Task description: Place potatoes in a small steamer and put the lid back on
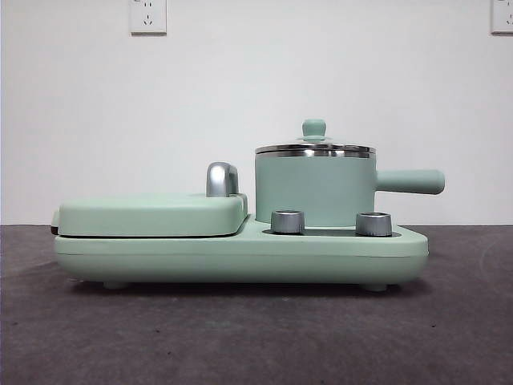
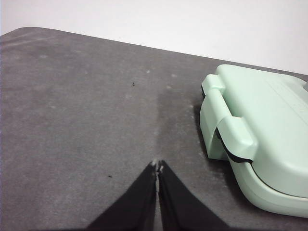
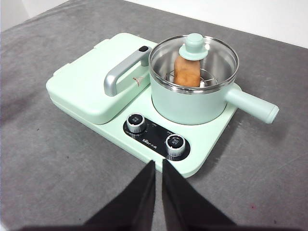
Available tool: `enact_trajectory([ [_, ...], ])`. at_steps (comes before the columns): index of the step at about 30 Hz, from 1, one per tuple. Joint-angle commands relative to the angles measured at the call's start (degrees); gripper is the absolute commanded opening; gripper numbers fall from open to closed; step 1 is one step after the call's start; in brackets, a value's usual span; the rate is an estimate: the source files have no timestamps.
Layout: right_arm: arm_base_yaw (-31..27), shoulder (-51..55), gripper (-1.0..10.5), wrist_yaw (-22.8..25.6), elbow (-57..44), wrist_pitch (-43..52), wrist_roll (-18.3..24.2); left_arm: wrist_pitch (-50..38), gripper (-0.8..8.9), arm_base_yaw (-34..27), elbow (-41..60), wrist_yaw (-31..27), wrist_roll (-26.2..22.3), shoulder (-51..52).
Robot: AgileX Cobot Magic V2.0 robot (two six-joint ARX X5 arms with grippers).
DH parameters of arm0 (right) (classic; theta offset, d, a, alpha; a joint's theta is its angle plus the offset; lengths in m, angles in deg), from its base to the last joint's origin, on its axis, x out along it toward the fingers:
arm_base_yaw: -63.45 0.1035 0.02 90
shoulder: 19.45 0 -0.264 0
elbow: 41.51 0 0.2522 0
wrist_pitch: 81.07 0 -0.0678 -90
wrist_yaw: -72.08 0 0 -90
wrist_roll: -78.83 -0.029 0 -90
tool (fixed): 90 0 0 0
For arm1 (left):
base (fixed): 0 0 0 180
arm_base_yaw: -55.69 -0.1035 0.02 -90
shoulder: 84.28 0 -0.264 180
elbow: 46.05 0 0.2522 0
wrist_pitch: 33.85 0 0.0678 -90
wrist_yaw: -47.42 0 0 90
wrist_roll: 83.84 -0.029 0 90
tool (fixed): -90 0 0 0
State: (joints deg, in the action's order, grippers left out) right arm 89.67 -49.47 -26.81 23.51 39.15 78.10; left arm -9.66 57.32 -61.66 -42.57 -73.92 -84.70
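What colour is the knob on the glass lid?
Mint green knob; clearest in the right wrist view.

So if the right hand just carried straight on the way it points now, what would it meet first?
Probably the appliance's black control panel with its two knobs, on the near edge of the mint-green base. The right hand, shut, aims at it; the steamer, lid on, sits behind. Depth is unclear.

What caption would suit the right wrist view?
Potato inside the small steamer, glass lid on.
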Motion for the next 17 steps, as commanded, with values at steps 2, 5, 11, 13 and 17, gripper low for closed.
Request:
enact_trajectory([
  [2, 0.28, -0.11, 0.2, -0.07, 0.50, 0.59, -0.63, 0.28, 0.06, -0.11, 1.01, -0.04, 0.20, 0.09],
  [5, -0.11, -0.07, 0.2, 0.92, 0.46, 0.24, 4.42, 0.28, 0.06, -0.11, 1.01, -0.04, 0.20, 0.09],
  [11, -8.59, 5.68, 0.2, 2.97, -8.83, 5.64, 6.32, 0.28, 0.06, -0.11, 0.98, -0.04, 0.20, 0.09],
  [13, -12.55, 8.96, 0.2, 2.95, -15.50, 11.45, 6.97, 0.28, 0.06, -0.11, 0.98, -0.04, 0.20, 0.09],
  [17, -17.81, 14.71, 0.2, 2.95, -27.78, 23.28, 7.43, 0.28, 0.06, -0.11, 0.98, -0.04, 0.20, 0.09],
])
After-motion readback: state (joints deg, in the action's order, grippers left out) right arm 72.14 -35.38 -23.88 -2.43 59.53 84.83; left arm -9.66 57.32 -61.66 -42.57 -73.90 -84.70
